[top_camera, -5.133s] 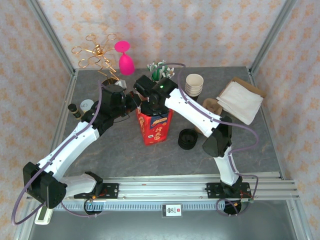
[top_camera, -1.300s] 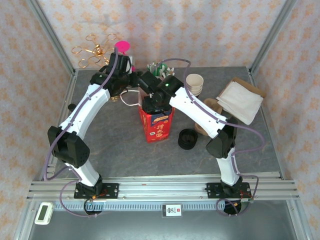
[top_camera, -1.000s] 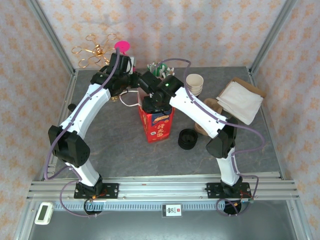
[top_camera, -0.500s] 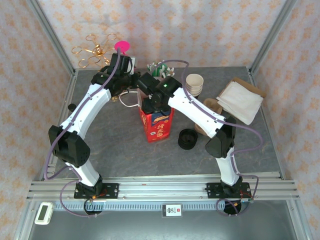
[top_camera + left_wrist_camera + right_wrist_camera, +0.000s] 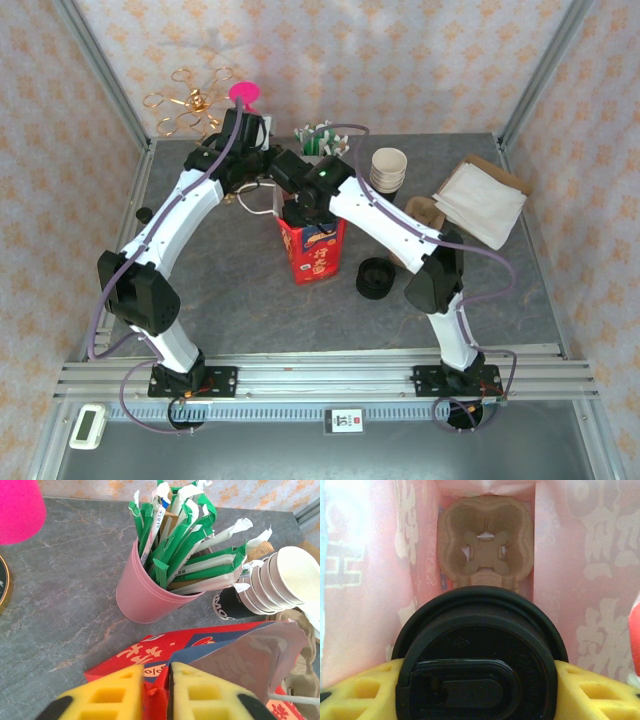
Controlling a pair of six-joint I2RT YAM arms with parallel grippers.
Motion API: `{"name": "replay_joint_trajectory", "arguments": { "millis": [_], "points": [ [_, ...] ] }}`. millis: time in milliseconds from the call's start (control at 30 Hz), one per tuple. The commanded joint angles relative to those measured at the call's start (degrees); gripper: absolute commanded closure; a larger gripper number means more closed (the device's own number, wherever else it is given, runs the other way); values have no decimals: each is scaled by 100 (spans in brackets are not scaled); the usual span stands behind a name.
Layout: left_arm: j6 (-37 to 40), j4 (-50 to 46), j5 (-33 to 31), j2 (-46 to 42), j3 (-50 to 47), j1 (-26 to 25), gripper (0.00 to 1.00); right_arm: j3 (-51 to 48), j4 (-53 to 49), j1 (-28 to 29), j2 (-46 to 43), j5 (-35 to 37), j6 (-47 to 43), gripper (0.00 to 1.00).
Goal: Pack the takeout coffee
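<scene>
The takeout coffee [image 5: 477, 655] shows its round black lid in the right wrist view. My right gripper [image 5: 479, 687] is shut on it, one yellow finger on each side. It hangs inside the red paper bag [image 5: 313, 255], whose pink inner walls [image 5: 370, 580] surround it. A brown cardboard cup carrier [image 5: 484, 545] lies at the bag's bottom, below the cup. My left gripper [image 5: 157, 690] is shut on the bag's red rim [image 5: 150, 652] at its back left. In the top view the right wrist [image 5: 305, 200] covers the bag's mouth.
Behind the bag are a pink cup of green-wrapped straws [image 5: 145, 595] and a stack of cream-rimmed cups [image 5: 388, 168]. To its right lie black lids [image 5: 375, 277], brown carriers [image 5: 425, 215] and a box of napkins [image 5: 480, 200]. A pink goblet [image 5: 245, 95] and gold rack [image 5: 190, 105] stand back left.
Since five seconds ago the left arm has swung from the bag's left side to its back rim. Over the last second the right wrist has shifted slightly back and left over the bag's mouth.
</scene>
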Motion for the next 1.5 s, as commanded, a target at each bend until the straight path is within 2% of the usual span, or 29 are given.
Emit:
{"name": "replay_joint_trajectory", "arguments": {
  "millis": [0,100,200,300,433,633,767,1233,1467],
  "points": [
    [-66,162,-133,-194,-101,-5,77,66,-127,8,198,262,-37,55],
    [-116,200,-97,-242,-109,-2,68,87,-128,1,229,279,-17,55],
    [-183,217,-185,-340,-146,-4,67,204,-124,-2,285,265,-29,55],
    [-314,283,-177,-470,-205,22,61,204,-128,-3,343,249,-38,55],
    [-488,429,-87,-661,-352,58,61,222,-127,-1,404,251,-51,55],
    [-677,441,-315,-763,-504,128,61,157,-126,-4,467,251,-83,55],
    [-772,576,-105,-801,-676,128,61,182,-128,-1,528,225,-101,55],
    [-806,586,-100,-784,-791,131,62,225,-126,-17,711,288,-121,55],
    [-809,550,-291,-900,-816,129,61,179,-125,-19,808,254,-121,55]
  ]
}}
